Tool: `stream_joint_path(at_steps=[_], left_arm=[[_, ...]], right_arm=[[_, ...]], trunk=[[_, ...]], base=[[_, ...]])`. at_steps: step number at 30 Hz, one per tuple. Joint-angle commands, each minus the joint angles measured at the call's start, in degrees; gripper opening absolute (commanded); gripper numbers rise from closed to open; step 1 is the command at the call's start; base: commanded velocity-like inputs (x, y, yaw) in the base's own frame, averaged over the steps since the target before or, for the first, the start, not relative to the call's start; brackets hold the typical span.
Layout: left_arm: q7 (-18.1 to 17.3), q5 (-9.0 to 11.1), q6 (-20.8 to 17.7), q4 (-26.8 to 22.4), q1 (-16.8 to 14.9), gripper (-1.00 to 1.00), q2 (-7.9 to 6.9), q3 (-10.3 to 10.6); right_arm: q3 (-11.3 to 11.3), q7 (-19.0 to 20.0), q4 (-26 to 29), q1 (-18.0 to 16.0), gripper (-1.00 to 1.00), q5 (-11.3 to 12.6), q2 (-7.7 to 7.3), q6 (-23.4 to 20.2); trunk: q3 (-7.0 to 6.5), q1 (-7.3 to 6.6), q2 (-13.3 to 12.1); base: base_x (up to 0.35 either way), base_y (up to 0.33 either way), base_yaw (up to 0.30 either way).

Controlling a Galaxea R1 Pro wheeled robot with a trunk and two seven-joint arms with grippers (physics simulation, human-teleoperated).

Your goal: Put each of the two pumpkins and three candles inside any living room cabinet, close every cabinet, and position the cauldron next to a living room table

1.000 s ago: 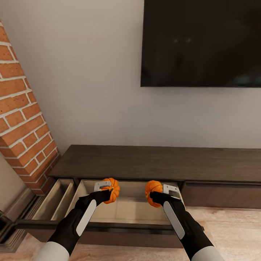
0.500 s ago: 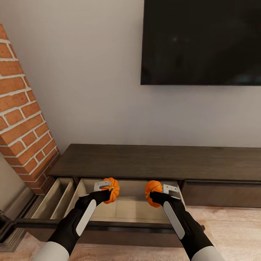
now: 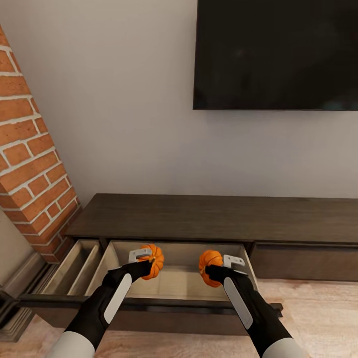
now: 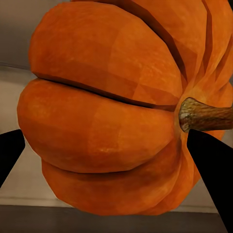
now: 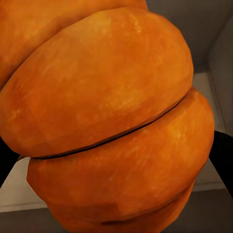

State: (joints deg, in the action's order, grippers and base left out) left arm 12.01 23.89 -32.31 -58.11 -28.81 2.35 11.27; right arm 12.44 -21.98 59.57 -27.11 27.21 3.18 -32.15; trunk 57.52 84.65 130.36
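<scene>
Two bright orange ribbed pumpkins hang over the open middle drawer of the long dark brown cabinet (image 3: 199,219). My left gripper (image 3: 146,262) is shut on the left pumpkin (image 3: 154,258); up close in the left wrist view this pumpkin (image 4: 111,111) shows its brown stem. The right pumpkin (image 3: 209,263) sits in my right gripper (image 3: 219,268), which is shut on it, and the same pumpkin (image 5: 111,121) looms large in the right wrist view. The drawer's pale wood floor (image 3: 174,281) lies bare below both. No candles or cauldron are in sight.
A second, narrower drawer (image 3: 74,266) stands open at the left, beside a red brick column (image 3: 30,164). A black TV (image 3: 276,54) hangs on the grey wall above the cabinet. Light wood floor (image 3: 318,318) runs along the front right.
The head view has shifted, so the cabinet top and TV sit higher in the picture and more of the drawer shows. Both grippers still hold their pumpkins over the drawer.
</scene>
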Motion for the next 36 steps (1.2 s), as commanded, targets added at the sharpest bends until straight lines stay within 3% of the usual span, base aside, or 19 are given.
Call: stream_joint_path(at_steps=[1,30,36], left_arm=[[0.64,0.54,-0.14,-0.08,-0.03,-1.0,-0.03,0.13],[0.64,0.3,-0.04,-0.07,-0.02,-1.0,-0.08,0.23],[0.64,0.04,-0.05,-0.14,-0.02,-1.0,-0.07,0.3]], right_arm=[[0.12,-0.65,0.06,-0.04,-1.0,0.55,-0.02,0.02],[0.07,-0.84,-0.07,-0.04,-1.0,0.44,0.0,0.42],[0.09,-0.83,-0.07,-0.04,-1.0,0.4,0.0,0.43]], trunk=[[0.23,0.21,0.44],[5.44,6.58,12.07],[5.44,6.58,12.07]], base=[[0.0,0.0,0.0],[0.0,0.0,0.0],[0.0,0.0,0.0]])
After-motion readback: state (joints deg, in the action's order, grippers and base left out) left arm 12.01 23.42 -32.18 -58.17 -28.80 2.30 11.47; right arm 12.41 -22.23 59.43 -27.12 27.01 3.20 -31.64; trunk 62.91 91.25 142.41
